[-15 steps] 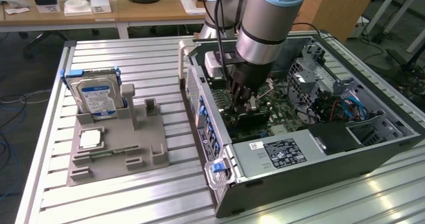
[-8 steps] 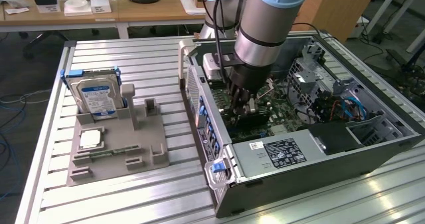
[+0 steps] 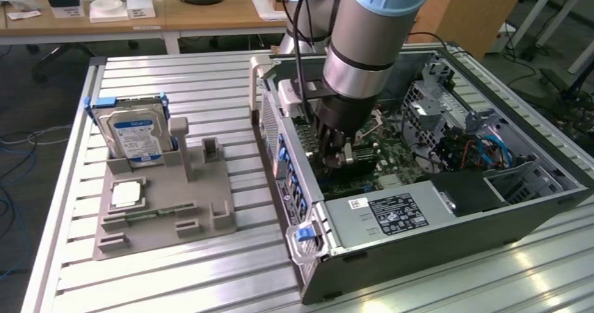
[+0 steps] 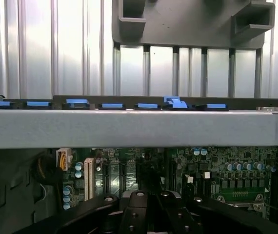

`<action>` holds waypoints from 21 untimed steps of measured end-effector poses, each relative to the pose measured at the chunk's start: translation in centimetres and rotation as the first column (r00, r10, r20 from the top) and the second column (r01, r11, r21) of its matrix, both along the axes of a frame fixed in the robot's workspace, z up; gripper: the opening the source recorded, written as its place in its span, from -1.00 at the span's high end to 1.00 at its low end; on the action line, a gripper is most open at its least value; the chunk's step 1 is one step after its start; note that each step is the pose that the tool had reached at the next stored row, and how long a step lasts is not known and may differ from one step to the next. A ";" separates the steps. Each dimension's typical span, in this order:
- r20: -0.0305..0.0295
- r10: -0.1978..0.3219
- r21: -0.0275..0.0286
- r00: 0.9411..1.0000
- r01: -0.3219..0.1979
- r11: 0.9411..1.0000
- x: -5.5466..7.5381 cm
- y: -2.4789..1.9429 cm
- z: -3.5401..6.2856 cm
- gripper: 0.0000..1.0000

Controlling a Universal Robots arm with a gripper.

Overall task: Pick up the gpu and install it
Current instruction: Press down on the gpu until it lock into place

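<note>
Your arm reaches down into the open computer case (image 3: 436, 153) that lies on its side on the ribbed aluminium tabletop (image 3: 186, 271). The gripper (image 3: 339, 158) sits low inside the case, just above the green motherboard (image 3: 371, 156), and its fingers (image 4: 146, 207) are pressed together. You can see something small and silver at the fingertips in the exterior view, but you cannot tell from here whether it is the gpu's bracket, and the card itself cannot be made out clearly.

From the wrist view you look across the motherboard's slots and capacitors toward the grey case wall (image 4: 129, 127), which carries a row of blue clips (image 4: 112, 105) along its edge.

To the exterior view's left, well apart from the case, the grey parts holder (image 3: 163, 202) rests on the tabletop. The hard drive (image 3: 135, 135) with its blue frame stands upright in one of its slots, and a small square chip (image 3: 124, 195) lies flat in a recess below it. The power supply (image 3: 390, 215) with its black label fills the near corner of the case.
</note>
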State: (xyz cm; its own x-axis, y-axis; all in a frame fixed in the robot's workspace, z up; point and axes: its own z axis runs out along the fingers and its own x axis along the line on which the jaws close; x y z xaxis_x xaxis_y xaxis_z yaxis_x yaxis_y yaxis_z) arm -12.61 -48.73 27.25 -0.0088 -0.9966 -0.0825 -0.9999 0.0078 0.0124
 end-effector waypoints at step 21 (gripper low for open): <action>-0.092 0.000 0.000 0.996 0.000 1.000 -0.7 0.20 0.33 0.79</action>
